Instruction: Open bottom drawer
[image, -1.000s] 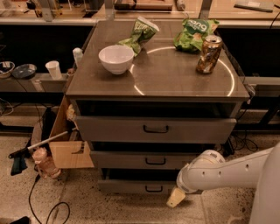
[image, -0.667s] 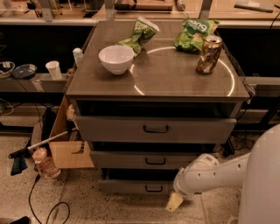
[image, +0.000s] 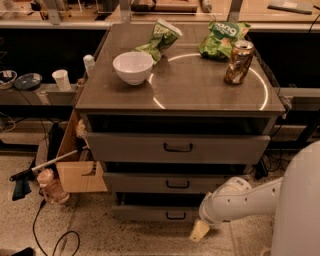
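The bottom drawer (image: 150, 213) is the lowest of three grey drawer fronts, with a small black handle (image: 175, 216). Its front stands a little forward of the cabinet body, with a dark gap above it. My gripper (image: 199, 231) is at the end of the white arm (image: 235, 200), low near the floor. It sits just right of and below the handle, in front of the drawer's right end. I cannot tell whether it touches the drawer.
The cabinet top (image: 200, 85) carries a white bowl (image: 132, 67), two green snack bags (image: 160, 37) and a can (image: 238, 61). An open cardboard box (image: 75, 170), a bottle (image: 47, 185) and cables (image: 50, 235) lie on the floor to the left.
The arm has shifted slightly left and down, bringing the gripper a little lower beside the bottom drawer. The drawers look unchanged.
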